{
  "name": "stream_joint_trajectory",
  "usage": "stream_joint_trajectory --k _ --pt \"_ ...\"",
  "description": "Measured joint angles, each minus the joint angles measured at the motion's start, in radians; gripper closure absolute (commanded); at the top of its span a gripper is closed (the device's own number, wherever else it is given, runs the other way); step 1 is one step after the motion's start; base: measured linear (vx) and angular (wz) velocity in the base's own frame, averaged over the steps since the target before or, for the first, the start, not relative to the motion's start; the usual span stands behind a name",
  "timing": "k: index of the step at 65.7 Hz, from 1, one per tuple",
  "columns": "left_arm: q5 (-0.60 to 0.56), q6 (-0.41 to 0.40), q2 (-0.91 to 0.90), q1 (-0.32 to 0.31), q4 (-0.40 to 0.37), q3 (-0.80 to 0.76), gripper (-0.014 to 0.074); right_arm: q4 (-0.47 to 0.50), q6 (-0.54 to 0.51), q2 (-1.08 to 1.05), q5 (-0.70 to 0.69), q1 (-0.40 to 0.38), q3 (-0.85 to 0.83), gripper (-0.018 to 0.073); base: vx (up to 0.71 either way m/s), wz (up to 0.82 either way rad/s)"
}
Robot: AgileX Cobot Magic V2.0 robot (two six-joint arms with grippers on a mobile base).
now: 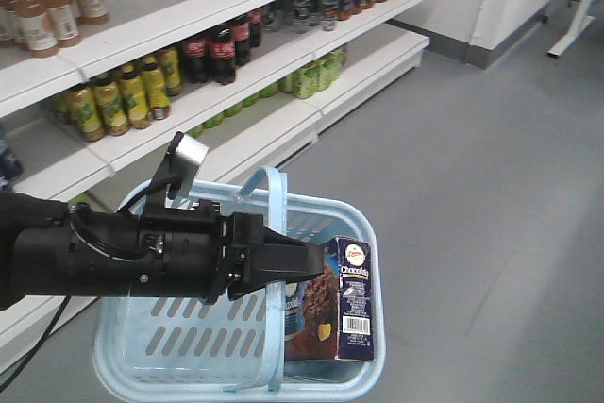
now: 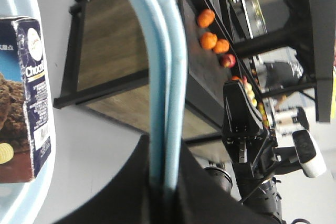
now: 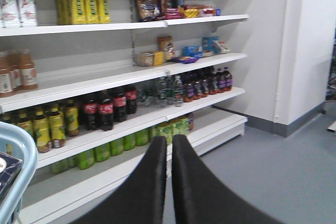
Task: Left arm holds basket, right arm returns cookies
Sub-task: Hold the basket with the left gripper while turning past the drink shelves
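The left arm (image 1: pixel 113 257) reaches in from the left side. Its gripper (image 1: pixel 283 266) is closed tight on the two thin handles (image 1: pixel 272 186) of the light blue basket (image 1: pixel 189 337). Both handles are pulled up together and pinched between the jaws. The basket hangs under the gripper, over the grey floor (image 1: pixel 472 186).

The cookies (image 1: pixel 347 299) are inside the basket. The dark blue box stands up at the right end, close to the basket wall. Its top sticks up a bit above the rim. You can see the chocolate cookie picture, the round red and white logo and the white barcode. In the left wrist view the box is at the left edge, and the two blue handles run up the middle, side by side.

The right gripper (image 3: pixel 169 182) holds nothing. Its two black fingers (image 3: pixel 144 182) are pressed together with only a thin line between them. It is away from the cookies and points at the white shelves (image 3: pixel 105 80). The basket rim shows only at the left edge of its view. The left wrist view shows the right arm (image 2: pixel 252 150) off to the side, well apart from the handles.

The shelves hold lots of drinks: dark cola bottles (image 1: pixel 222 49), yellow bottles (image 1: pixel 123 101) and green ones lower down.
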Motion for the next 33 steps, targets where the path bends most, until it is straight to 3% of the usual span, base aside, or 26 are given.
stream_joint_trajectory --k 33 --pt "0.000 0.001 0.000 0.000 -0.001 0.000 0.0599 0.000 0.000 0.000 0.000 0.000 0.000 0.0568 0.16 -0.58"
